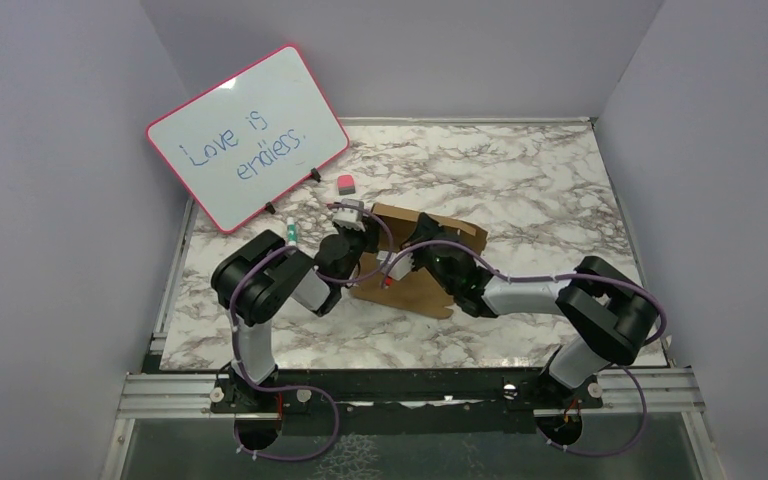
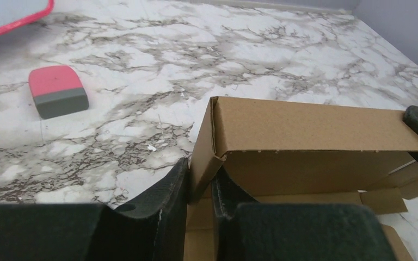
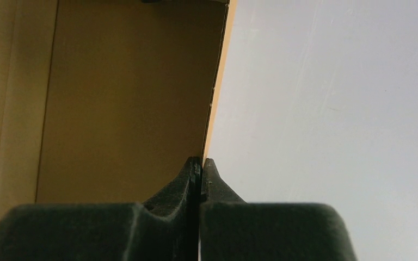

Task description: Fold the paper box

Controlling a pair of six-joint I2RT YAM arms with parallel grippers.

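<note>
**Top view:** the half-erected brown cardboard paper box (image 1: 415, 292) lay on the white marbled table (image 1: 520, 180), centred between both arms.

**Left wrist view:** the left claw (image 2: 200, 176) pinched a raised side wall, apparently to keep it upright.

**Right wrist view:** the right claw (image 3: 201, 163) was clamped shut on a panel's thin edge, probably to steady it.

My left arm (image 1: 260, 285) and right arm (image 1: 600, 300) bend in toward each other. My left end effector (image 2: 200, 182) pinches a wall of the plain brown cardboard box (image 2: 305, 128), fingers nearly together. My right end effector (image 3: 201, 163) is squeezed tight on its thin edge.
</note>
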